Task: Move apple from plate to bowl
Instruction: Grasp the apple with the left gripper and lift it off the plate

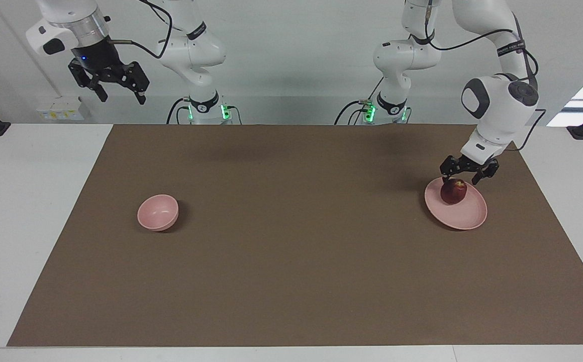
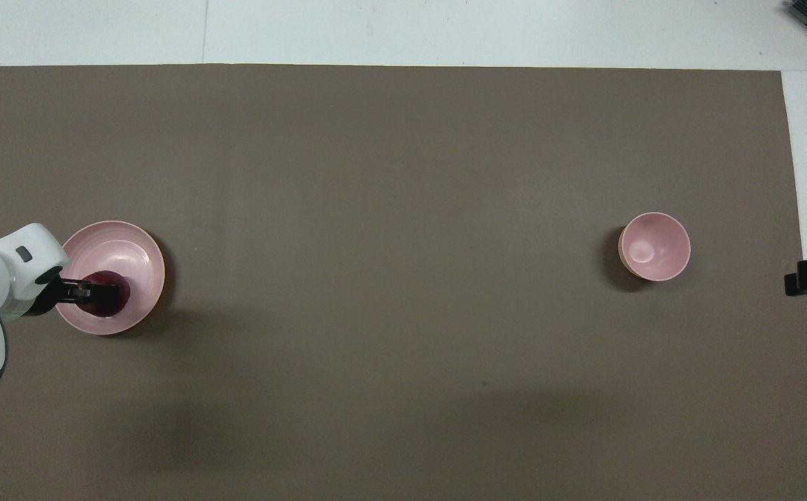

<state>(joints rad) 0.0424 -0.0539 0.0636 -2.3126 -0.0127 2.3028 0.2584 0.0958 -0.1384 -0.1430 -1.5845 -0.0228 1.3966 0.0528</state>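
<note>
The left gripper (image 1: 467, 177) hangs wide open just over the small dark red apple (image 1: 454, 192) on the flat pale pink plate (image 1: 465, 213) near the left arm's end. The small pale pink bowl (image 1: 158, 212) sits near the right arm's end; the right gripper (image 1: 120, 94) waits raised, fingers spread

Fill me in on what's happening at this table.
The left pincer is down at the apple, which sits on the pink plate at the left arm's end of the table. The pink bowl stands empty toward the right arm's end. The right pincer waits, raised and open, above the table's edge.
</note>
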